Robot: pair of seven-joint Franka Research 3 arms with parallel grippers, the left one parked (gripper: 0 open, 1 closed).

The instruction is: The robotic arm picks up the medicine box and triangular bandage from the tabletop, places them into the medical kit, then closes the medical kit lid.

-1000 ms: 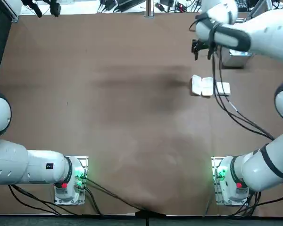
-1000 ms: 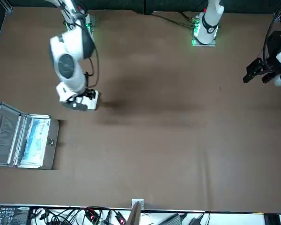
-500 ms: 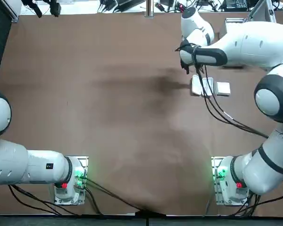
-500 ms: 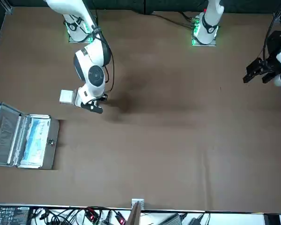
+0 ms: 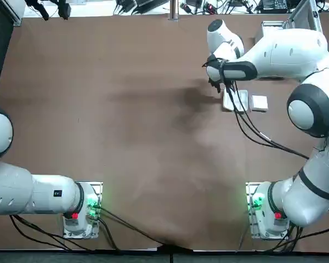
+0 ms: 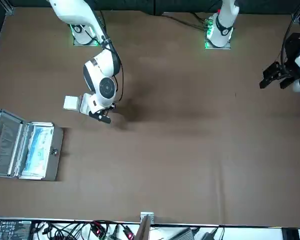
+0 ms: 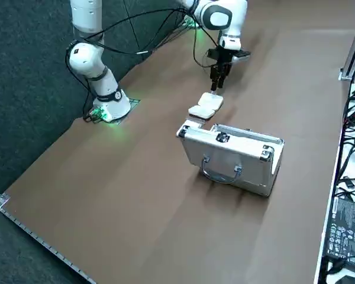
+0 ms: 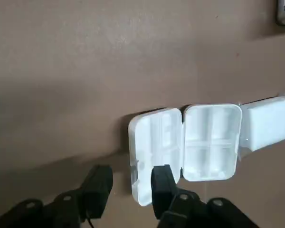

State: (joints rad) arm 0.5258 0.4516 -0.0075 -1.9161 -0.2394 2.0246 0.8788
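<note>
Tabletop [image 5: 137, 60] brown, cables [image 6: 65, 231] past far edge; R gripper [image 8: 132, 175] nr med box [image 8: 211, 142], jaws half open.

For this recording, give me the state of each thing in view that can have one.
Medical kit: open, on the table.
Medical kit lid: swung open.
Medicine box: unfolded open on the table, outside the kit.
Triangular bandage: in clear wrap, beside the box.
Right hand: open, hovering by the box.

Silver case [image 7: 229, 158], white hinged box [image 8: 185, 147], brown tabletop [image 5: 126, 137], black gripper [image 8: 132, 183].
</note>
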